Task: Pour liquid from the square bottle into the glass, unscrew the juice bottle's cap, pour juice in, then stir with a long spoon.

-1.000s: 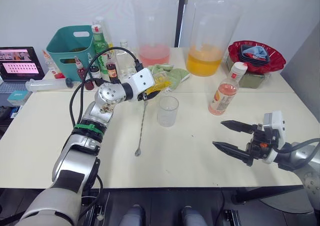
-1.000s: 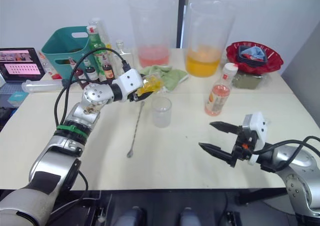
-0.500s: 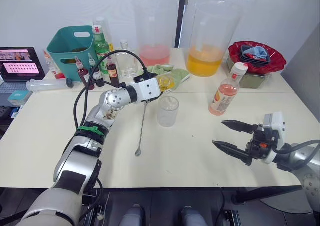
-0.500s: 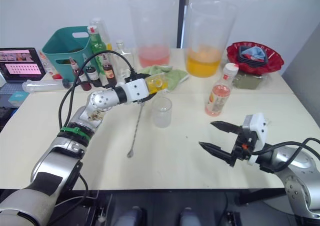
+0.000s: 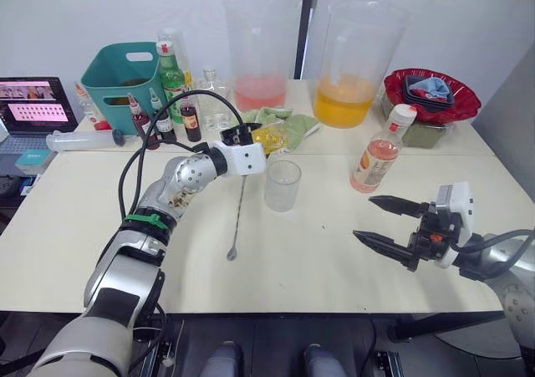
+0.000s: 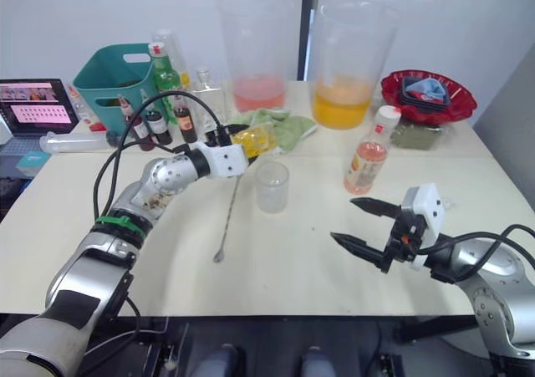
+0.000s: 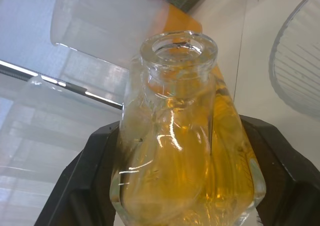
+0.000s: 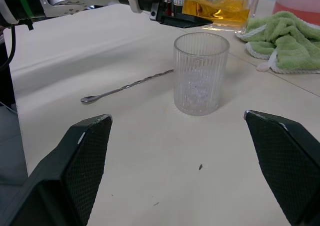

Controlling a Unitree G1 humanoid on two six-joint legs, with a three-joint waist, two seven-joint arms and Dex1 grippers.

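Bright even indoor light, soft faint shadows, glare on glass, blurred wrist-view background

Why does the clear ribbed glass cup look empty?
It is empty. The clear ribbed glass cup stands upright with no yellow in it; the yellow liquid sits inside the square glass bottle, held by the left gripper.
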